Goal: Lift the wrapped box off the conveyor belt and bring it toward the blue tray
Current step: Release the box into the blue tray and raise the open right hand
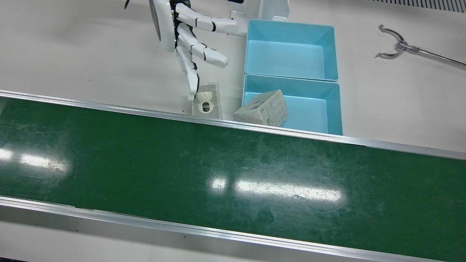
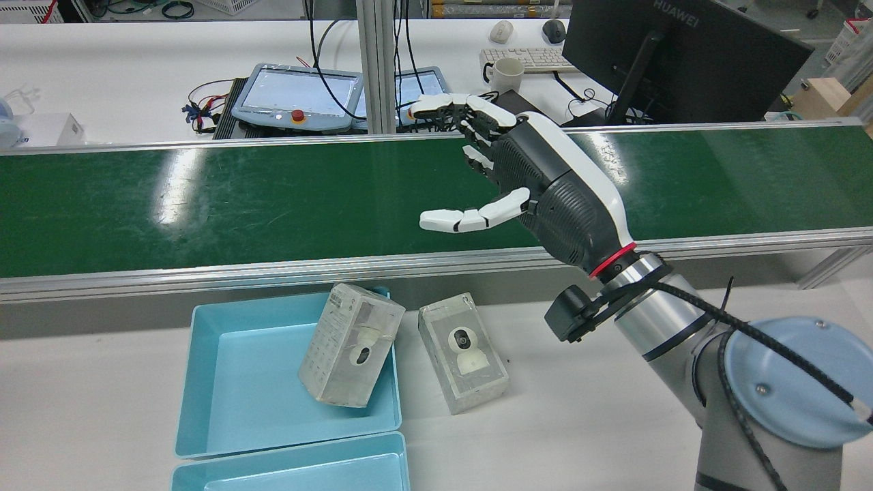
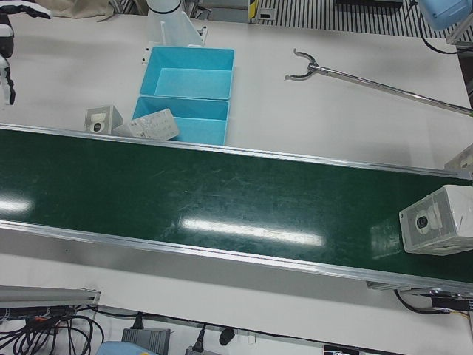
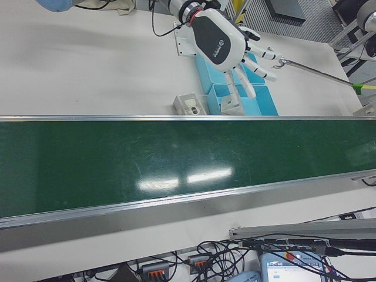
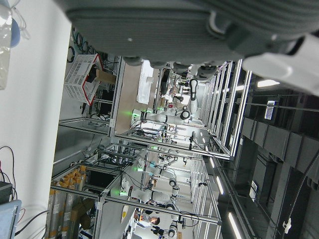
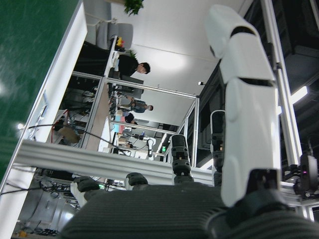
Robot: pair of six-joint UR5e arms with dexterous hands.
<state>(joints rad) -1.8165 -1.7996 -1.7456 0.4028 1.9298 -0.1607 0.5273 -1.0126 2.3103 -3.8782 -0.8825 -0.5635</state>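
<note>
Green conveyor belt (image 1: 145, 163) runs the table's whole length. One wrapped box (image 3: 436, 220) sits on it at the end on the robot's left, by the belt's operator-side edge. The right hand (image 1: 182, 32) hangs over the table on the robot's side of the belt, fingers half open, holding nothing. The left hand's (image 5: 174, 30) dark palm edge shows, and it is open and empty. Two blue trays (image 1: 340, 109) stand touching along the belt's robot-side edge. A second box (image 1: 262, 108) leans tilted on the nearer tray's corner by the belt. A third box (image 1: 206, 103) lies on the table just beside that tray, under the right hand's fingertips. A grabber tool (image 1: 391, 45) lies beyond the trays.
</note>
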